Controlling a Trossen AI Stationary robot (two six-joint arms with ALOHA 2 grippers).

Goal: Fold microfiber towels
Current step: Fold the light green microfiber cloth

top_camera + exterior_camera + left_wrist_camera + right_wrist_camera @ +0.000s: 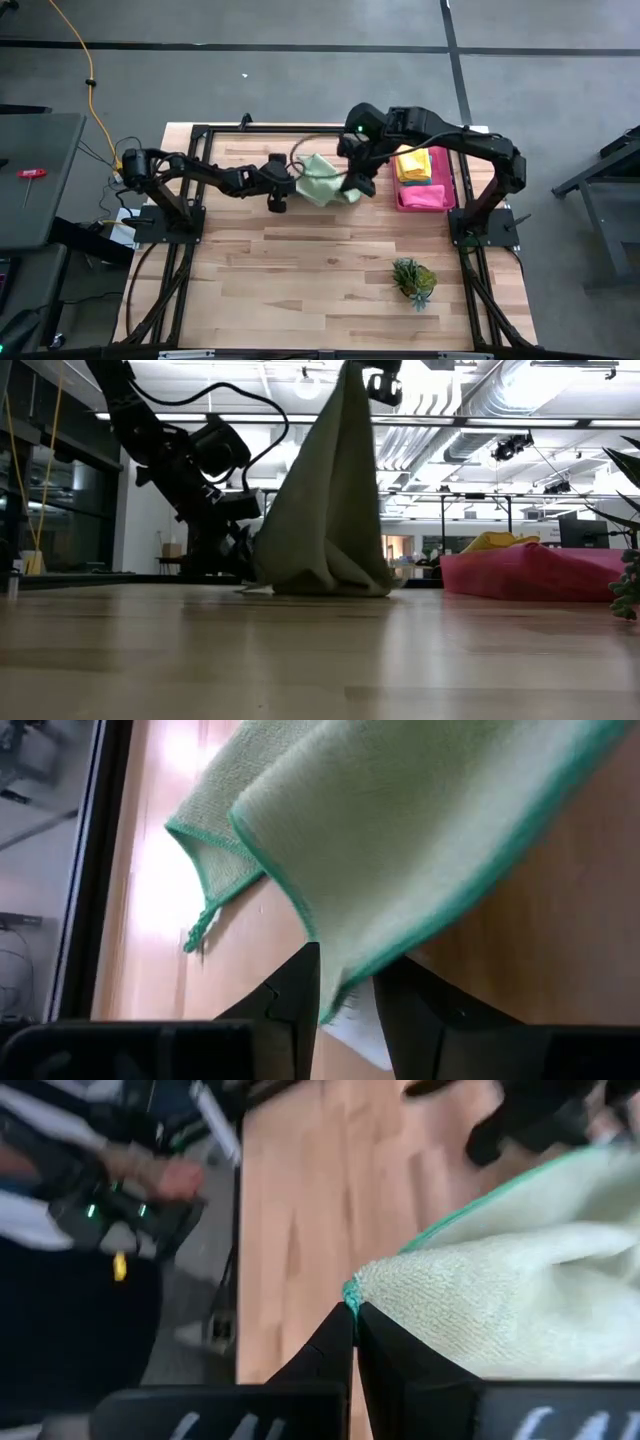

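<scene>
A pale green microfiber towel [322,181] with a darker green hem stands in a tall drape at the far middle of the table. Its top hangs from my right gripper [353,1315], which is shut on it high above the table. Its lower folds [330,575] rest on the wood. My left gripper [345,972] sits low at the towel's left side, shut on a lower corner. More towels, yellow [412,162] and hot pink [425,196], lie in the pink tray [404,203] at the far right. My left gripper pinches a hemmed lower corner [333,982] of the towel between its two fingers, slanting down from the table's left. That corner lies close to the tabletop, and a second hemmed corner [205,855] hangs free beside it. My right gripper pinches an upper corner [352,1292] of the towel between its shut fingertips, slanting down from the right. The hem meets the fingers right at their ends. The cloth hangs below in loose folds, with its lower part on the table.
A small spiky green plant [413,278] stands near the front right. A black frame [200,130] runs round the table's edges. Bare wood [300,280] stretches across the near half of the table.
</scene>
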